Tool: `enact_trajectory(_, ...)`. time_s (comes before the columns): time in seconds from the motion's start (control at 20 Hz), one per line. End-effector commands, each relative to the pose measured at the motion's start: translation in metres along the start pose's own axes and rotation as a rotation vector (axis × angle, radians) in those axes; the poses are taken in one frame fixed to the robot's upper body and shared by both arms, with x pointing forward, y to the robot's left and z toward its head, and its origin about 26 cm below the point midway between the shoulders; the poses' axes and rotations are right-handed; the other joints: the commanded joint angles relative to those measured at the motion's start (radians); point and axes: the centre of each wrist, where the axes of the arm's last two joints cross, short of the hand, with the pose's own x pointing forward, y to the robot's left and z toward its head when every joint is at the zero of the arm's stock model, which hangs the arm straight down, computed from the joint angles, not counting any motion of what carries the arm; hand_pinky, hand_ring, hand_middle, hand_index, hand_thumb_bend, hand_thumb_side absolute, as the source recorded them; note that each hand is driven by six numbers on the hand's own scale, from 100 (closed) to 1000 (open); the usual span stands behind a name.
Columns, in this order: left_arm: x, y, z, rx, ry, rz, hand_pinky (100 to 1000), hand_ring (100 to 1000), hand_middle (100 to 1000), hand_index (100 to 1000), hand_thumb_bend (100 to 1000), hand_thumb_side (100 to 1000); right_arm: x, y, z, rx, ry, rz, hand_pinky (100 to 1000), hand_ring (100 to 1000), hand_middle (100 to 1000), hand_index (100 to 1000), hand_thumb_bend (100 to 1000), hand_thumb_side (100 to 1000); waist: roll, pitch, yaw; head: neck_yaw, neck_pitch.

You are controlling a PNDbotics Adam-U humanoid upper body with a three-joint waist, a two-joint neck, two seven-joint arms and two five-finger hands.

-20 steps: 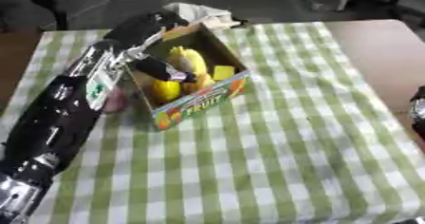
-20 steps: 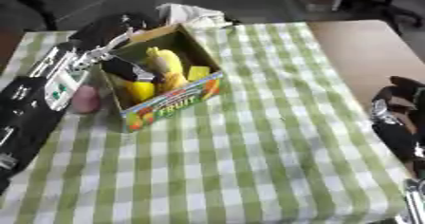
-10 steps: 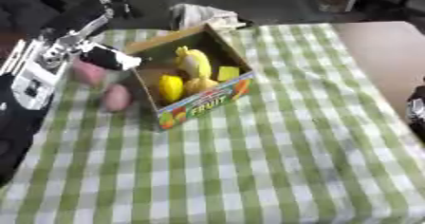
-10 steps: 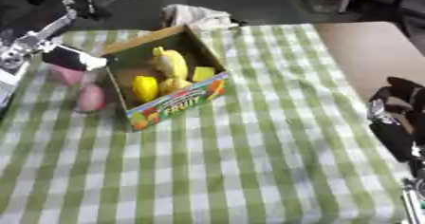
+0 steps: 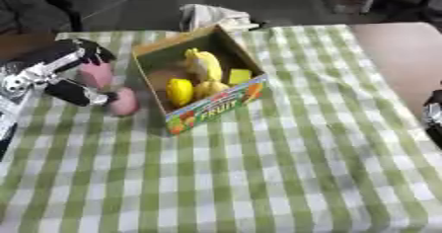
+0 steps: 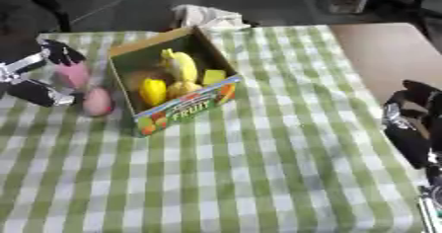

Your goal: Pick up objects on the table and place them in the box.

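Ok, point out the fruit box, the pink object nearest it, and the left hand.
fruit box (image 5: 216, 106), left eye view, printed front wall.
pink object (image 5: 124, 101), left eye view, its middle.
left hand (image 5: 54, 74), left eye view, palm.

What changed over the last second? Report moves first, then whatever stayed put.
The left hand drew back out of the box toward the robot's left and now sits open by the two pink objects beside it, gripping neither. The box, its yellow fruit and the right hand at the right edge stayed put.

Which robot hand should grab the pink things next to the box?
The left hand, probably. It sits open right beside the two pink objects, left of the box. The right hand rests at the table's far right edge.
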Motion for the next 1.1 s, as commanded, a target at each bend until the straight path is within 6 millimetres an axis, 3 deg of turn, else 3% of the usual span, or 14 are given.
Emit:
enact_trajectory(0.05,-0.004,0.001,-0.003,-0.028,0.014,-0.007,752,730,713,845,502,389,0.004,-0.004,-0.003,-0.006,-0.021,0.006,681,798,647,777,100,321,-0.002,-0.014,-0.001,0.0,0.005)
enact_trajectory(0.35,-0.006,-0.021,-0.02,-0.072,0.036,0.022,745,727,713,853,509,404,0.004,-0.003,-0.003,-0.004,-0.019,0.004,682,798,647,777,100,323,-0.003,-0.014,-0.004,0.0,0.005)
enact_trajectory(0.55,-0.005,-0.034,-0.03,-0.044,0.064,0.032,732,712,698,840,496,350,0.003,-0.003,-0.002,-0.004,-0.016,0.003,682,798,647,777,100,323,-0.004,-0.014,-0.008,0.001,0.005)
enact_trajectory(0.65,-0.004,-0.04,-0.033,0.024,0.093,0.026,690,667,650,807,433,192,0.003,-0.002,-0.002,-0.004,-0.014,0.001,681,798,647,777,100,324,-0.004,-0.014,-0.009,0.002,0.005)
enact_trajectory(0.8,-0.004,-0.05,-0.038,0.109,0.12,0.018,623,589,561,746,367,100,0.003,-0.002,-0.002,-0.002,-0.012,0.0,682,798,647,777,100,326,-0.003,-0.014,-0.011,0.003,0.005)
enact_trajectory(0.95,-0.002,-0.05,-0.038,0.175,0.111,0.001,543,510,474,672,320,100,0.002,-0.002,-0.002,-0.005,-0.01,0.001,682,798,647,777,100,326,-0.003,-0.014,-0.013,0.002,0.005)
enact_trajectory(1.0,0.001,-0.045,-0.037,0.203,0.097,-0.005,495,463,416,619,276,100,0.002,-0.002,-0.002,-0.005,-0.009,0.002,682,798,647,777,100,327,-0.003,-0.014,-0.013,0.002,0.005)
enact_trajectory(1.1,0.008,-0.028,-0.033,0.264,0.059,-0.028,469,435,382,586,245,100,0.002,-0.002,-0.001,-0.007,-0.007,0.003,682,798,647,777,100,327,-0.003,-0.014,-0.012,0.001,0.005)
